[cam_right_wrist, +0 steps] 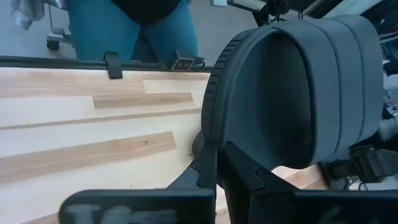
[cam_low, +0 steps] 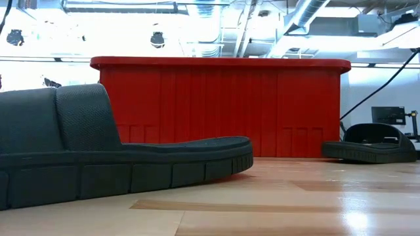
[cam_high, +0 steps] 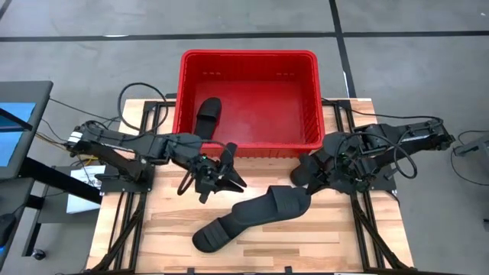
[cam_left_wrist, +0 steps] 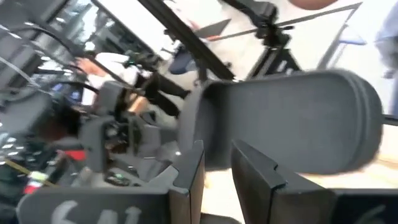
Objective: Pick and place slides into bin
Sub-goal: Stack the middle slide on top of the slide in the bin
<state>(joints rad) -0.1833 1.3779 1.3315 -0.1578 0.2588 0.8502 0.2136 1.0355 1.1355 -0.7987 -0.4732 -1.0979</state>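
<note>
The left claw (cam_high: 221, 177) is empty, its fingers a little apart, just short of the bin (cam_high: 248, 145) near wall, and the right claw (cam_high: 317, 174) is shut on the toe-end edge of a slide, with another slide beside the bin's near right corner. One slide (cam_high: 207, 116) already lies in the bin, beyond the left claw, and a fourth slide (cam_high: 252, 218) rests on the surface (cam_high: 321, 237) between the two claws. The right claw probably needs to lift its slide clear above the thick rim before carrying it over, and release only once the sole hangs well inside the walls.

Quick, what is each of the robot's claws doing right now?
Left gripper: jaws slightly open, holding nothing.
Right gripper: jaws shut on the toe-end edge of a black slide.
</note>
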